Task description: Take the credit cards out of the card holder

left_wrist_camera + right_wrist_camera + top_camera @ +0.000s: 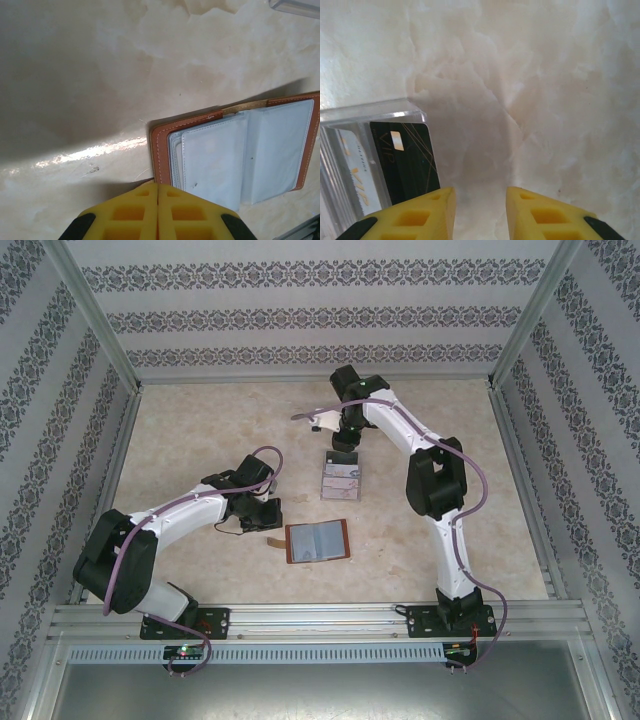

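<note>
My left pincer point(158, 212) is together near the reddish-brown leather card holder point(235, 155)'s edge. My right pincer point(480, 212) is apart, with bare marbled desk point(560, 90) ahead.

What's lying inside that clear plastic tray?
The tray holds a black card and a pale card, both marked VIP. Anything beneath them is covered, and the right gripper hides their near ends.
</note>
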Motion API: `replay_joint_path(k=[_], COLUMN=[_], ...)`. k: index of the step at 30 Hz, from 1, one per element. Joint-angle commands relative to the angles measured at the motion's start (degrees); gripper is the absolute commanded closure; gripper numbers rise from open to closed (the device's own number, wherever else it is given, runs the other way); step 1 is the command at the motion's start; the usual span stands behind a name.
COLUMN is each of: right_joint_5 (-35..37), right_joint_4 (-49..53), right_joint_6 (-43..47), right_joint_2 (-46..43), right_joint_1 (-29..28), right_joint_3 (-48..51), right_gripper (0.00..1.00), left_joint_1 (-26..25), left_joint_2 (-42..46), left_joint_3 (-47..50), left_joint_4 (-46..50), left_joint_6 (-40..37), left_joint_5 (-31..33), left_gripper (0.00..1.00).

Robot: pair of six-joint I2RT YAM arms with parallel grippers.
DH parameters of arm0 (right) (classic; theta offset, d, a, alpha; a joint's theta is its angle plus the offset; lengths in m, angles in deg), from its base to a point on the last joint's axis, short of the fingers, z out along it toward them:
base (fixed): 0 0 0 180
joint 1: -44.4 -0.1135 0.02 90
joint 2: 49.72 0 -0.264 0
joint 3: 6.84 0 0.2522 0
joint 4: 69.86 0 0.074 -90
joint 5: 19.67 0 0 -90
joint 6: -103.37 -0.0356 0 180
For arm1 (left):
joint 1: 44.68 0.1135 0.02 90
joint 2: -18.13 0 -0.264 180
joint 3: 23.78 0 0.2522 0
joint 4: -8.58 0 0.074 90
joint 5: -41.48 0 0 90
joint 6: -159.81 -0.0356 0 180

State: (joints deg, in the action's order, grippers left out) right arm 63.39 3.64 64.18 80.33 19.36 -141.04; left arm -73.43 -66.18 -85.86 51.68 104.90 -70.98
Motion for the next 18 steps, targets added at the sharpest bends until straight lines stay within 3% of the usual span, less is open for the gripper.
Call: replay_joint_path(k=[1,9,18], right_joint_5=[-2.7,-7.4,-4.4], right_joint_4=[-2.5,-18.2,-26.4], right_joint_6=[-5.8,-24.7,-41.7], right_joint_2=[-6.7,-21.4,-32.0], right_joint_1=[-1.1,-3.5,-10.3], right_joint_3=[3.1,20.6,33.6], right_gripper=[0.68,0.65,0.65], left_joint_1=[0.6,0.5,0.5], left_joint_2=[-0.1,-0.1,-2.2], left_joint_3=[-0.3,-0.2,1.7], left_joint_4=[-0.7,-3.0,-6.0], left_joint_6=[0.0,0.7,0.9], left_joint_5=[-1.4,-3.7,-5.4], left_gripper=[0.93,0.93,0.93])
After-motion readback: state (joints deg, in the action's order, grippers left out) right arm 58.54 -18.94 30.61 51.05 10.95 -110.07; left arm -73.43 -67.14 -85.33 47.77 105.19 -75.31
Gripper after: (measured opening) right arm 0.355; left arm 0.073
